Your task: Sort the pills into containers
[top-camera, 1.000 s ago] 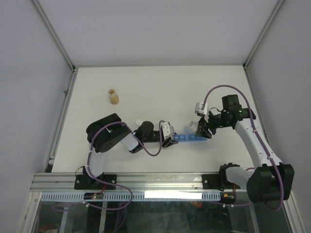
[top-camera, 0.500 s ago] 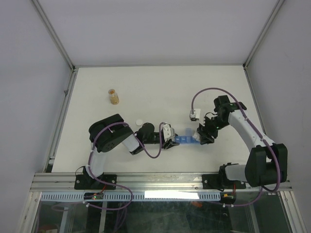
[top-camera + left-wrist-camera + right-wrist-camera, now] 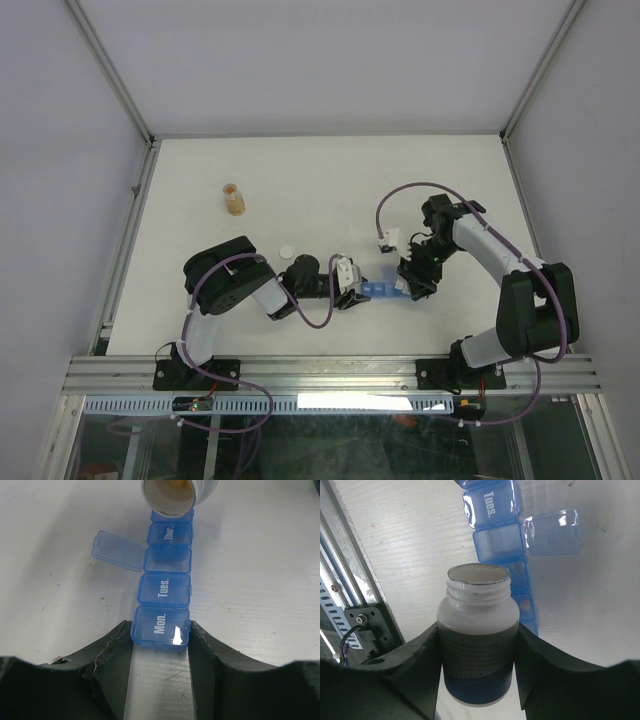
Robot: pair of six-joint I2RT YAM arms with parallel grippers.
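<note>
Blue translucent plastic is what both arms meet over. From above, the strip [image 3: 378,290] lies on the white bench [image 3: 330,180] at about 5 o'clock from its middle, near the front edge. The left end effector [image 3: 352,297] is at its 9 o'clock end, and the right end effector [image 3: 412,280] hangs over its 3 o'clock end. An amber vial [image 3: 234,199] stands well apart at 10 o'clock.

From the left wrist, the two fingers are closed on the "Mon." end of the strip, one on either side, pinning it flat. "Tues." and "Thur." are shut. Between them is an open cell [image 3: 167,559], its lid [image 3: 117,550] flipped out toward 9 o'clock. At 12 o'clock a white bottle [image 3: 172,492] shows its mouth above the part past "Thur.", with something yellowish inside, probably pills [image 3: 181,484].

From the right wrist, the fingers are clamped on the bottle's body and its cap is off. The strip is beyond it at 12 o'clock.

I'd call this the pouring step. The mouth looks to sit past the open cell, so the next move calls for drawing it back toward 9 o'clock as seen from above, over that cell. Then it needs a slow tip so the pills don't spill onto the bench.
</note>
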